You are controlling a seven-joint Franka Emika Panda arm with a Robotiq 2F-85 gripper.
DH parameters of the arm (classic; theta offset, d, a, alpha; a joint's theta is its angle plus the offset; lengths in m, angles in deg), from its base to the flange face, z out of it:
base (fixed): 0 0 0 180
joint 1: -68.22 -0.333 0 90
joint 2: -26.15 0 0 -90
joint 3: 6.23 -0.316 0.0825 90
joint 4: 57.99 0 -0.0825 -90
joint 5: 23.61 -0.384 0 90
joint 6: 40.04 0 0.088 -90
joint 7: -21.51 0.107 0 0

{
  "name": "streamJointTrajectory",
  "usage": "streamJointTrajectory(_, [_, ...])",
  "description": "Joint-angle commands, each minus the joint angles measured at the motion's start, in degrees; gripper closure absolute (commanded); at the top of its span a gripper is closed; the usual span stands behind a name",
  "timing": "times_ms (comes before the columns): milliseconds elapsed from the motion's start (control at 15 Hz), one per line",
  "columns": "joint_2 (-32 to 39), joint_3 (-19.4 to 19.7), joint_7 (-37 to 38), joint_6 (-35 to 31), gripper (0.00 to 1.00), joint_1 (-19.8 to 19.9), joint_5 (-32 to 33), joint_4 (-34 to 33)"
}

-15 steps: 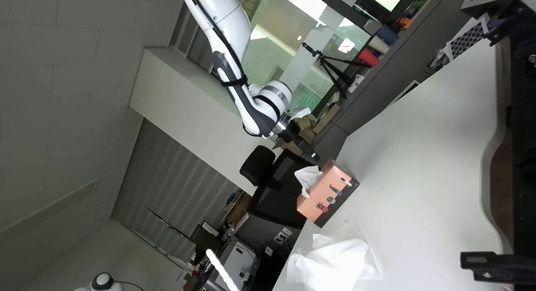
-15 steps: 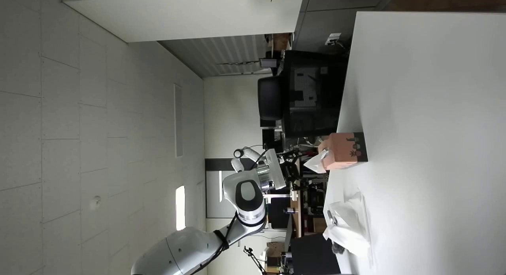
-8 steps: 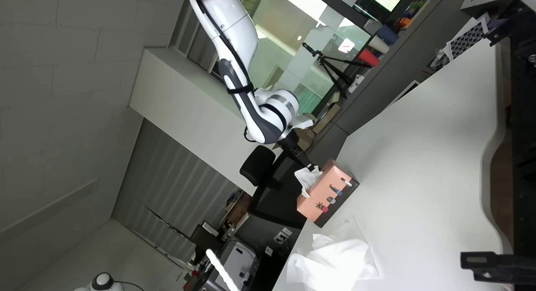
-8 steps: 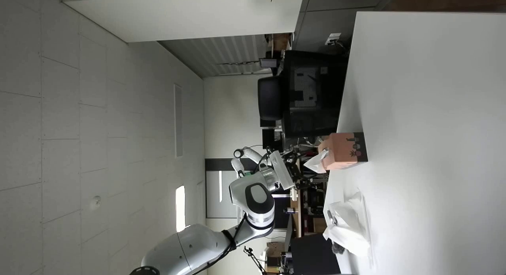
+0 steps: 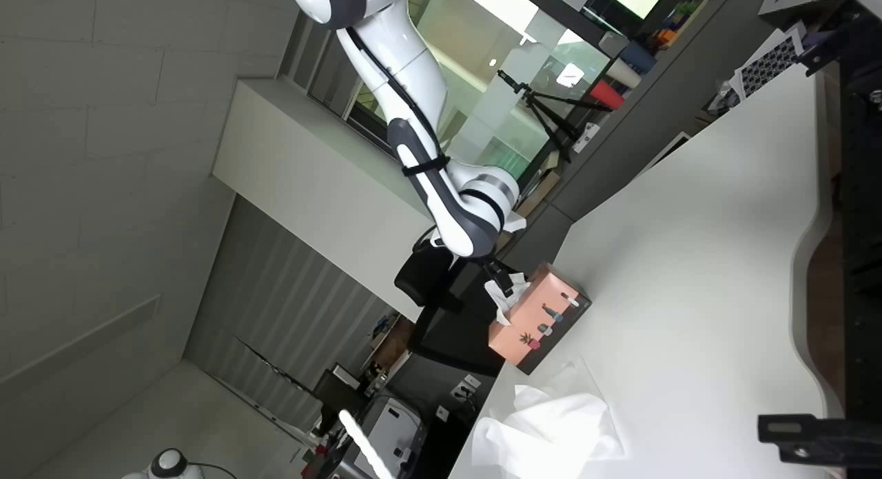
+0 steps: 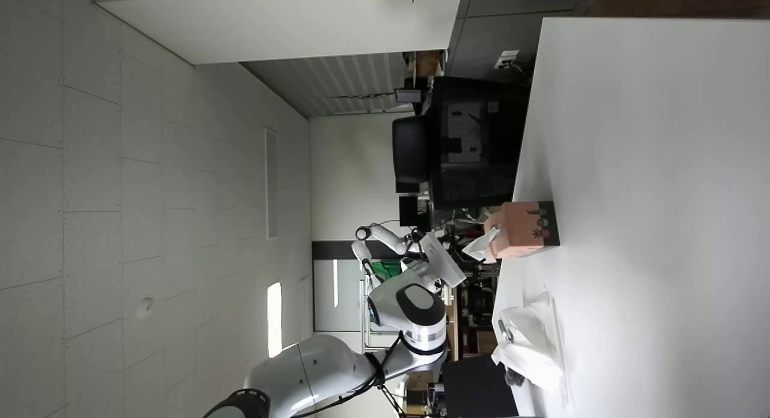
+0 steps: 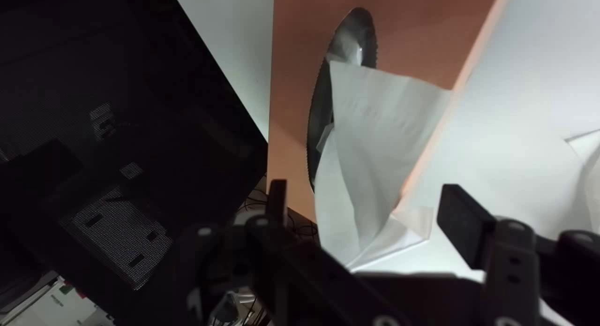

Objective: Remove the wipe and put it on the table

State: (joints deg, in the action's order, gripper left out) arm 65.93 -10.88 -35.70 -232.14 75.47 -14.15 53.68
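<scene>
The wipe (image 7: 379,138) is a limp white sheet that sticks out of the oval slot of a salmon-pink pack (image 7: 412,30). In both exterior views the wipe (image 5: 501,305) (image 6: 479,248) hangs out from the pack (image 5: 525,320) (image 6: 520,225). The pack stands on the white table (image 5: 689,293) (image 6: 649,165) near its edge. My gripper (image 7: 370,204) is open, with its fingers on either side of the wipe's loose end and not closed on it. In an exterior view its fingertips (image 5: 508,287) overlap the wipe. The wipe's lower part is hidden inside the pack.
Crumpled white sheets (image 5: 551,434) (image 6: 532,346) lie on the table beside the pack; their edge shows in the wrist view (image 7: 591,190). A black chair (image 5: 458,327) (image 6: 469,147) (image 7: 140,143) stands just past the table edge by the pack.
My arm has moved sideways toward the pack, and the fingertips have moved from beside the wipe to overlapping it. The pack, the wipe and the sheets on the table have not visibly moved.
</scene>
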Motion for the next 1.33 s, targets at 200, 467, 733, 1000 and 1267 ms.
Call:
streamJointTrajectory(200, [4.04,5.53,7.22,-7.44,0.67,-4.16,5.83,-3.05])
streamJointTrajectory(467, [4.20,7.28,8.99,-6.08,0.95,-5.67,6.87,-6.03])
streamJointTrajectory(733, [1.62,6.36,10.80,-1.06,1.00,-5.09,8.77,-4.52])
streamJointTrajectory(1000, [-3.83,-2.13,6.57,9.53,1.00,0.84,9.40,-2.90])
streamJointTrajectory(1267, [-9.44,-9.28,2.06,18.02,1.00,5.62,7.38,-2.33])
